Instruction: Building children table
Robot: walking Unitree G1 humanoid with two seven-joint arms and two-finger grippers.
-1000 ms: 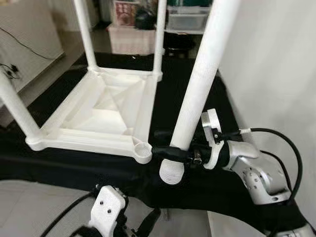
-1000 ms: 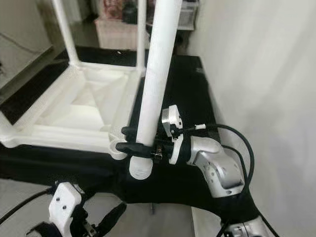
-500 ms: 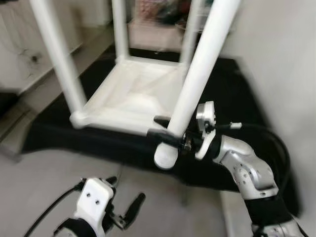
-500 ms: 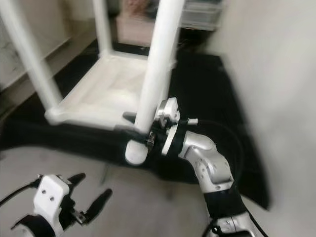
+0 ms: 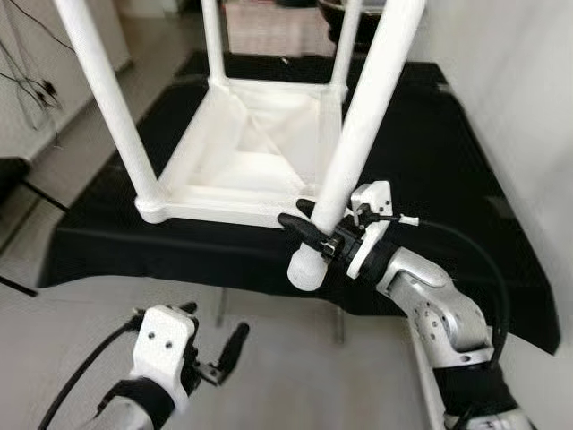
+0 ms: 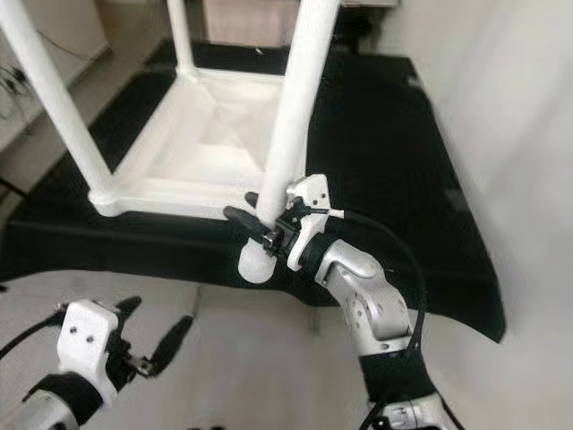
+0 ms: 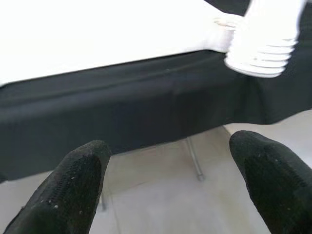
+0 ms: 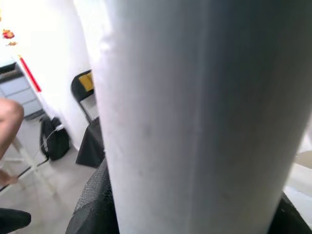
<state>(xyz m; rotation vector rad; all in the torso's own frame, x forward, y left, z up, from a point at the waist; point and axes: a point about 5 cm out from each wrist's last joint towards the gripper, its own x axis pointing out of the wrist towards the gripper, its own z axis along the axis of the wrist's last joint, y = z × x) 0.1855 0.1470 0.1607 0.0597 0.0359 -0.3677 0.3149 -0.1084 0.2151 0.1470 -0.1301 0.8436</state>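
A white children's table [image 5: 242, 157] lies upside down on a black-covered platform [image 5: 430, 152], three legs standing up from its corners. My right gripper [image 5: 311, 229] is shut on a fourth white leg [image 5: 358, 134], held nearly upright with its threaded end [image 5: 304, 271] hanging just off the platform's front edge, beside the table's near right corner. In the right wrist view the white leg [image 8: 195, 117] sits between the black fingers [image 8: 95, 204]. My left gripper [image 5: 215, 354] is held out a little above table-top height, open, holding nothing; its fingertips [image 7: 73, 185] frame the platform's front drape.
The platform's front edge [image 5: 179, 269] runs across in front of me with thin metal supports [image 5: 338, 313] under it. A white wall [image 5: 519, 90] rises on the right. Cables [image 5: 36, 85] and furniture stand at the left. Bare floor [image 5: 295, 376] lies below.
The view has pulled back and shifted, showing more floor. The held leg's lower end sits closer to the table's near right corner than before.
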